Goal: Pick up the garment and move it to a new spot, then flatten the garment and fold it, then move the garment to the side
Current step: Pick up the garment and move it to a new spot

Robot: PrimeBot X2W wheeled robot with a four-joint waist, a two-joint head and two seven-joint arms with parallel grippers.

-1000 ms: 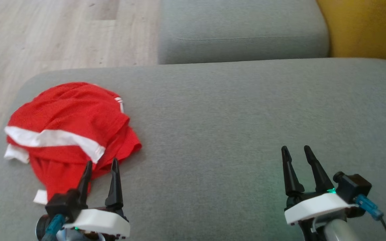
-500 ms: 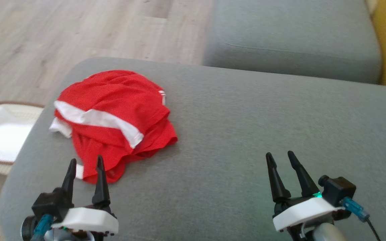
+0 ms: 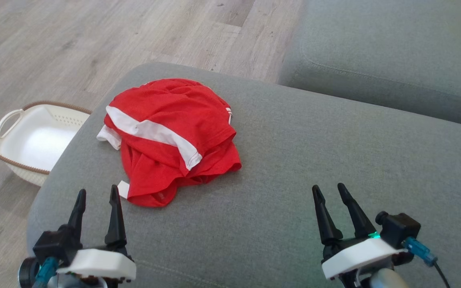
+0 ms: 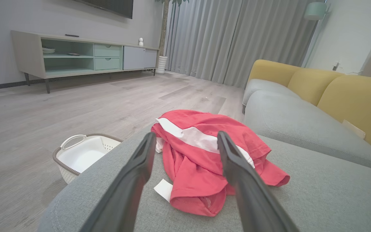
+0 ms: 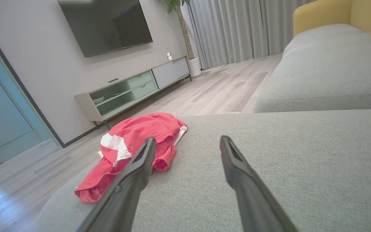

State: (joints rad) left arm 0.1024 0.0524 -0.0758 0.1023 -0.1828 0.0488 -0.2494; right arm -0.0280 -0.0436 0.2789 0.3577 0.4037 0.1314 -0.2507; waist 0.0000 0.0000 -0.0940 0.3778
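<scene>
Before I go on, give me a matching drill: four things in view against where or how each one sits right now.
1. garment
2. white basket
3. left hand
4. right hand

A. on the wood floor
B. open, over bare grey cushion, well away from the garment
C. crumpled in a heap on the grey cushion
D. open, just short of the garment's near edge

Pairs: 1-C, 2-A, 3-D, 4-B

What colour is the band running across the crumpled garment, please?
White, across the red garment; clearest in the head view.
</scene>
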